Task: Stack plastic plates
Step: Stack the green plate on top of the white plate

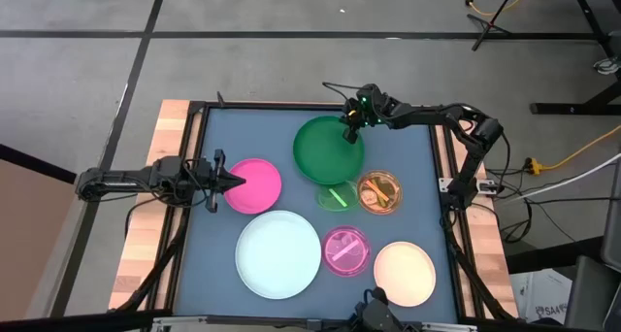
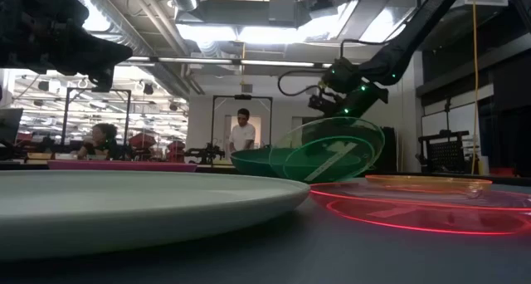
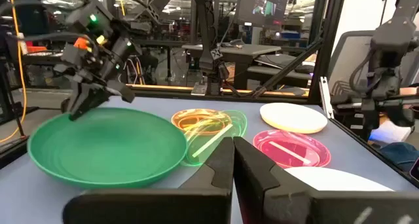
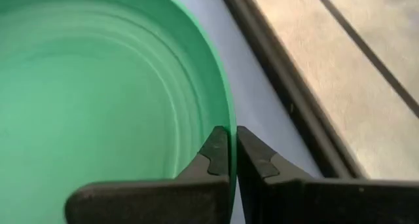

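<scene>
From my station I see the right gripper (image 1: pixel 350 126) at the far edge of the table, its two dark fingers pinched together on the rim of the large dark green round plastic plate (image 1: pixel 328 150). The right wrist view shows the green rim caught between the fingertips, so this gripper is clamped on the plate. In the low view that plate's far side looks lifted, tilted up toward the gripper (image 2: pixel 353 101).

The left gripper (image 1: pixel 231 182) sits over the medium bright pink round plastic plate (image 1: pixel 257 184) at the left side of the blue table mat (image 1: pixel 218 148). Its fingers are pressed together with nothing between them, as the left wrist view confirms (image 3: pixel 233 160).

The other plates, except the tipped-up small translucent green one, lie flat on the mat. The large white round plastic plate (image 1: pixel 278 254) is at the near side, just beside the bright pink one. The small translucent pink plate (image 1: pixel 346 250) lies right of the white plate, and the medium cream plate (image 1: pixel 405 274) sits in the near right corner. The small translucent green plate (image 1: pixel 335 195) pokes out from under the near edge of the dark green plate, just beside the small translucent orange plate (image 1: pixel 379 192).

In the low view, two people (image 2: pixel 242 130) show in the room behind the table.
</scene>
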